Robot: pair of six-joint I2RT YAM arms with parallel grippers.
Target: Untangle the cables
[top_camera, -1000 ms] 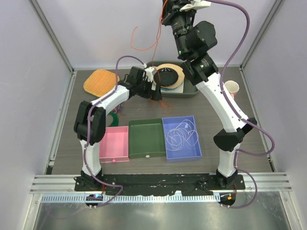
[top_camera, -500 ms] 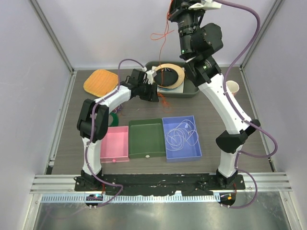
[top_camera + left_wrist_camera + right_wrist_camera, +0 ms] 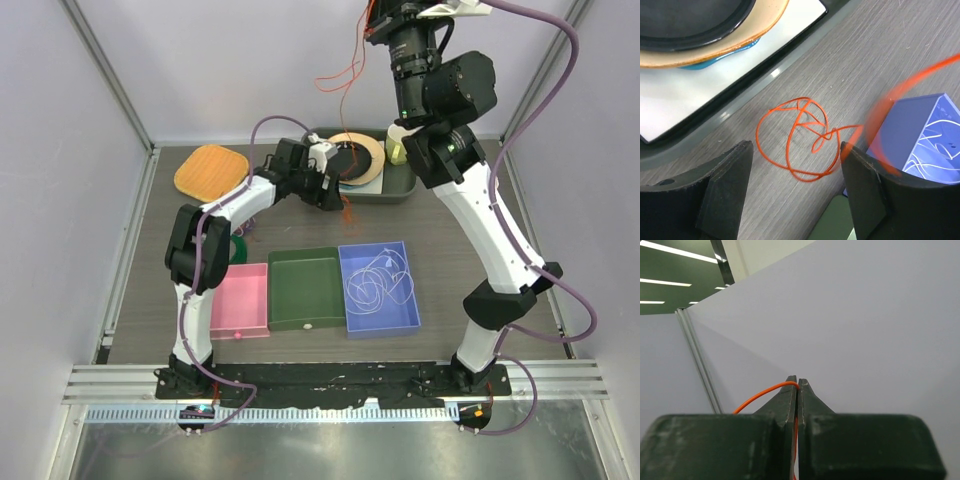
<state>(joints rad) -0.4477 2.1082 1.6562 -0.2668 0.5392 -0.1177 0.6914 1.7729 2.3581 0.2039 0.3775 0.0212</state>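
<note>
An orange cable hangs from my raised right gripper down to a small curly tangle on the table. In the right wrist view my right gripper is shut on this orange cable; in the top view its tip is cut off by the upper edge. My left gripper is open and low, just above the table in front of the tray. Its fingers straddle the near side of the tangle without touching it. White cables lie in the blue bin. A purple cable lies at the left, by the green ring.
A grey-green tray with stacked plates stands at the back. In front are a pink bin, a green bin and a blue bin. An orange pad, a paper cup and a dark green ring are nearby.
My right arm has risen and swung right, drawing the orange cable up and to the right. My left gripper has shifted slightly right along the tray's front.
</note>
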